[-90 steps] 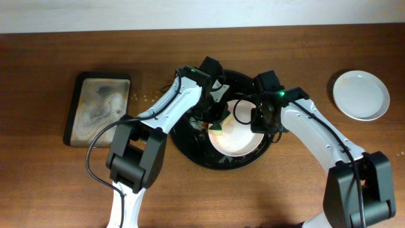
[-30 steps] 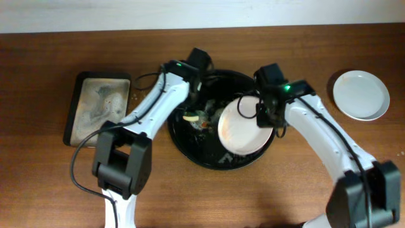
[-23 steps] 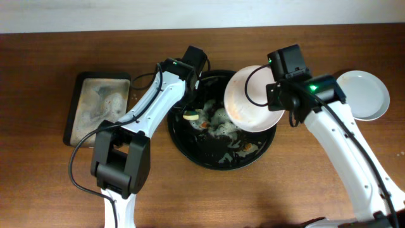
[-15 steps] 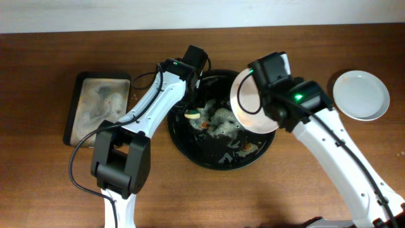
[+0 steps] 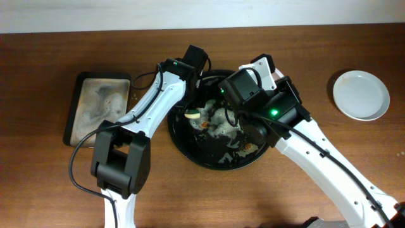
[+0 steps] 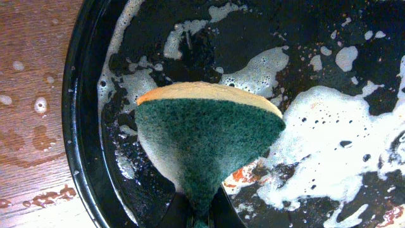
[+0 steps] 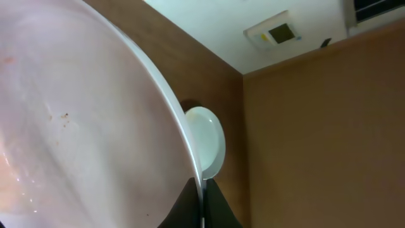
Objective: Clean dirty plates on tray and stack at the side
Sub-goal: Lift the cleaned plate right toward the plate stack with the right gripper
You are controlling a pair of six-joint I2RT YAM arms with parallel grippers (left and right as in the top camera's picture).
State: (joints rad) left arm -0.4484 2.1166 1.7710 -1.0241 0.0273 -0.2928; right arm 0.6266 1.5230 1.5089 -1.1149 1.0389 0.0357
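We see the left gripper [image 6: 199, 214] shut tight on a sponge [image 6: 209, 145]. Its green scouring face is towards the wrist camera, with a yellow layer behind. The sponge hangs over the left part of the tray [image 6: 79, 126], whose black floor is streaked with white foam [image 6: 329, 145] and a few orange smears.

The right gripper [image 7: 202, 204] is pinched on the rim of a plate [image 7: 76, 126]. The plate is tipped steeply on edge, with faint reddish specks on its face. From overhead the right arm hides most of this plate, above the tray's right side.

A second plate [image 5: 361, 95] lies flat on the table [image 5: 63, 50] at the far right, well apart from the tray. The sponge tray [image 5: 98, 107] sits to the left.
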